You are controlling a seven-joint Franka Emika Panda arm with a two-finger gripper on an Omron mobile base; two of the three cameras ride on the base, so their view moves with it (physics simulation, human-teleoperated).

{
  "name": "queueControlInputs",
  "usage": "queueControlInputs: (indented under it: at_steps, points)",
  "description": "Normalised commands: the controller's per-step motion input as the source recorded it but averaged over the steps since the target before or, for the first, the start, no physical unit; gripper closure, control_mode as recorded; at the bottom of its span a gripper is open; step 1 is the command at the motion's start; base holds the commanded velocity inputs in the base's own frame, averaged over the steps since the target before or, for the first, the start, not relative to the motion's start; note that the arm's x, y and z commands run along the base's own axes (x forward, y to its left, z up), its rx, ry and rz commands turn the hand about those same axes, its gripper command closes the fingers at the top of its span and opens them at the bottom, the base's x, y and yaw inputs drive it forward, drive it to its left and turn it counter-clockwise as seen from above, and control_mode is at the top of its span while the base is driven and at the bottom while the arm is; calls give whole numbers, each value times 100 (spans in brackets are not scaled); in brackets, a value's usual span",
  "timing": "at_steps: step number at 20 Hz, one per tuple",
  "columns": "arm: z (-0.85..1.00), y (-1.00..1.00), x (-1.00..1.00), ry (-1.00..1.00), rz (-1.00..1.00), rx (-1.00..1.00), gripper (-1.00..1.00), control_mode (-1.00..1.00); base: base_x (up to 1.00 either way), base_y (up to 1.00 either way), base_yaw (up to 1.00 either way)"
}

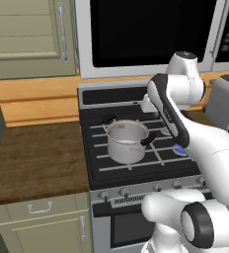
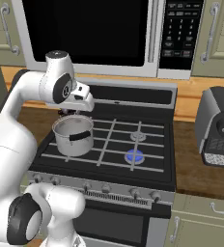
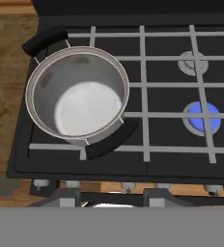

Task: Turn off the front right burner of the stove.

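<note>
**A:** What is the room showing around the stove (image 2: 109,144)?

**B:** A wooden table (image 1: 35,163) is running along both sides of it, pale green cabinets (image 1: 27,34) are hanging above, and a big black-windowed microwave (image 2: 90,34) is sitting over the dark-panelled back of the range. A grey coffee machine (image 2: 219,128) is standing on the table to the right.

**A:** And where is the front right burner (image 2: 134,156) lying?

**B:** It is glowing blue under the crossing grate bars, at the front right of the black cooktop; in the hand view it is showing at the right (image 3: 202,117), with an unlit grey burner disc (image 3: 193,62) just behind it.

**A:** How is the gripper (image 3: 111,197) sitting relative to it?

**B:** It is hanging above the front edge of the stove, looking down on the cooktop. The burner is lying well to its right. Its dark finger tips are rising apart at the bottom of the hand view, so the gripper is standing spread, holding nothing.

**A:** Is anything standing in the way?

**B:** A steel pot (image 3: 77,96) with black handles is sitting on the left grates, empty, well apart from the lit burner. The row of small knobs (image 2: 133,193) is running along the stove's front, below the grates.
</note>
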Motion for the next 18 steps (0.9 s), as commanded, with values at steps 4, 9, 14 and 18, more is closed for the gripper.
queueControlInputs:
  at_steps: [4,9,14,18]
  points:
    - [-12,-23,-40,-3,-6,5,-100,-100,0,0,0]
    - [-28,-97,-93,-14,-19,20,-100,-100,0,0,0]
    - [-24,-98,-74,-8,-20,20,-100,-100,0,0,0]
    - [-39,-100,-87,-12,-21,19,-100,-100,0,0,0]
